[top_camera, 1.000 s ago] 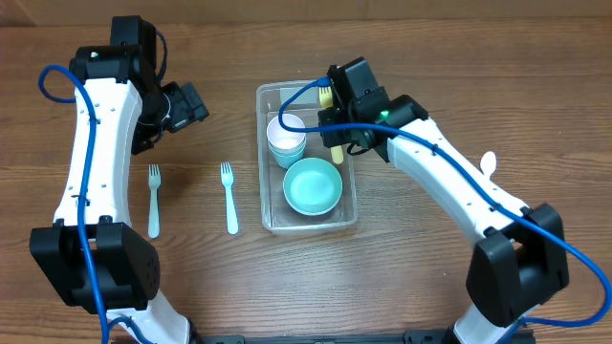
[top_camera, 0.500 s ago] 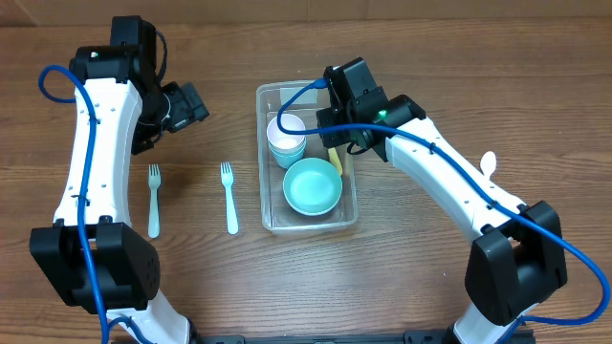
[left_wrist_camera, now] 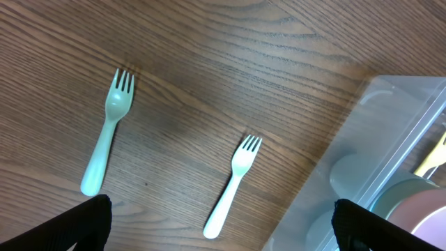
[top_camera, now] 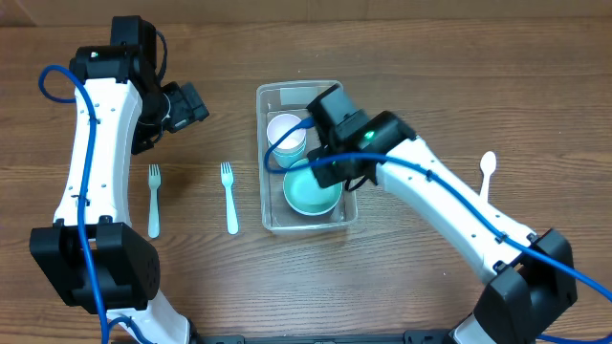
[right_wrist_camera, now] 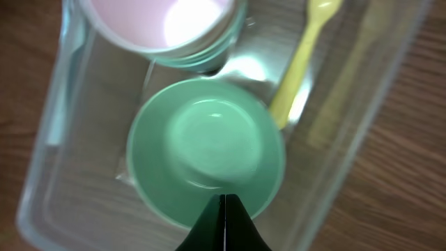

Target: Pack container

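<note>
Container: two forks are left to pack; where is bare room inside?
In the container, only the far end beyond the cups looks bare. The teal bowl fills the near half, the yellow utensil lines the right wall, and the shut right hand hangs over the bowl.

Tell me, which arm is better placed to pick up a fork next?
Left, likely. The left end effector, open, is on the forks' side of the container, both in its view. The right end effector is shut over the teal bowl inside the container.
</note>
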`<state>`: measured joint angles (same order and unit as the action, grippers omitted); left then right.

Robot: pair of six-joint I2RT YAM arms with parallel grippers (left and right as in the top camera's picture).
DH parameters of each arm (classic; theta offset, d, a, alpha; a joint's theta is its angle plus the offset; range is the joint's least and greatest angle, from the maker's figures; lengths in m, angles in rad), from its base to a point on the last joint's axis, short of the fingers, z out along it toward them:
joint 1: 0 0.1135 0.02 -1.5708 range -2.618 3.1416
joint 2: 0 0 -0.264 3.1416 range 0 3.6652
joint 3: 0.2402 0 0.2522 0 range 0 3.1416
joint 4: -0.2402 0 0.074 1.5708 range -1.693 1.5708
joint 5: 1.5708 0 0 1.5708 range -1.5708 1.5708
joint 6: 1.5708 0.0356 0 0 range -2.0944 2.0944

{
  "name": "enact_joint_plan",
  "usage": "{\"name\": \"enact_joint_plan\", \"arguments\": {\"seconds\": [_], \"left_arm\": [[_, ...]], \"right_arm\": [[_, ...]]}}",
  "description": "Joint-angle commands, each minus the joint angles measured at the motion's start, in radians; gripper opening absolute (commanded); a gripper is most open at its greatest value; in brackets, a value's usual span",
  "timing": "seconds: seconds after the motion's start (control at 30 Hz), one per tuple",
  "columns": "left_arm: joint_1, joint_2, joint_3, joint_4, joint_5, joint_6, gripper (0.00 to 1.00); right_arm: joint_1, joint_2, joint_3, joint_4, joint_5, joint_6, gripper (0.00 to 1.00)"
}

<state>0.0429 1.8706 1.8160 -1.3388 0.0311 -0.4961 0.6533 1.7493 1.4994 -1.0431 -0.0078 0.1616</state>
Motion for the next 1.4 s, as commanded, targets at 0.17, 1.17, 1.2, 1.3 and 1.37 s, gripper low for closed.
{"name": "enact_joint_plan", "arguments": {"seconds": [0.17,1.17,1.2,1.3,1.37], "left_arm": [[-0.004,0.007,-0.008,-0.02,0.014,0.002,1.0],[-0.004,0.007,-0.008,-0.019,0.013,0.002,1.0],[-0.004,0.007,-0.008,-0.02,0.013,0.002,1.0],[-0.004,0.007,-0.008,-0.019,0.013,0.002,1.0],[-0.004,0.007,-0.008,-0.019,0.013,0.002,1.0]], "right_arm": [[0.104,-0.021,-0.22,0.204,0.005,0.109,0.04],[0.104,-0.019,-0.336,0.412,-0.091,0.097,0.04],[0.104,-0.019,-0.345,0.431,-0.091,0.097,0.04],[0.104,-0.019,-0.373,0.489,-0.091,0.093,0.04],[0.104,-0.019,-0.38,0.499,-0.092,0.093,0.04]]}}
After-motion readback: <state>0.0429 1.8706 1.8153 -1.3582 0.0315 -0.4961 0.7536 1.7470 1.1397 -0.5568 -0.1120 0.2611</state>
